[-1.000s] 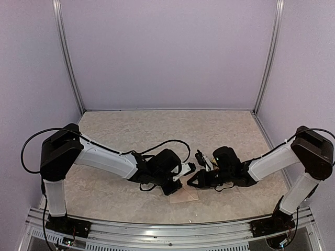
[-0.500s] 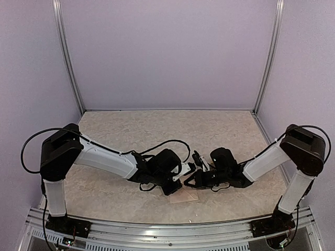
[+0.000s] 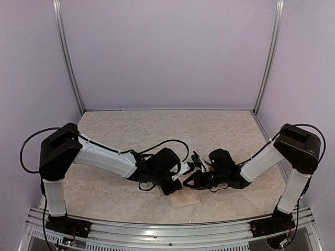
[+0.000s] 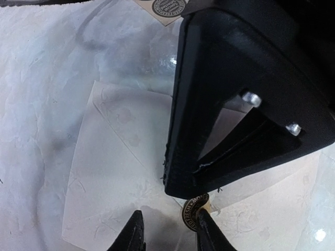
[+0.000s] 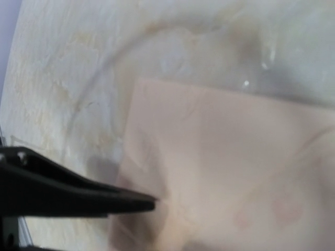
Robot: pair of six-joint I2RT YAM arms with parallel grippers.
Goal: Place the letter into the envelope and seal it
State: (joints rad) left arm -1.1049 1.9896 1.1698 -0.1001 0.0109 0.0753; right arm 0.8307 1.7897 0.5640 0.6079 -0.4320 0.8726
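The pale tan envelope (image 3: 186,198) lies flat on the table with its pointed flap folded down, and it fills much of both wrist views (image 4: 115,172) (image 5: 235,157). My left gripper (image 4: 168,222) (image 3: 178,187) hangs over its left side, jaws apart. A round brown sticker (image 4: 192,210) clings to the inner side of its right finger (image 4: 205,230). My right gripper (image 5: 154,201) (image 3: 189,181) is shut, its black fingers (image 4: 235,104) reaching in over the flap with the tip down by the sticker. The letter is hidden.
A tan sheet with a round brown sticker (image 4: 167,8) lies just beyond the envelope. Both arms meet low over the front middle of the marbled table (image 3: 157,130). The rail edge (image 3: 167,226) runs close in front of the envelope.
My left gripper has opened, and the sticker now clings to one finger. My right arm has slid left toward the left gripper and its fingers have closed fully.
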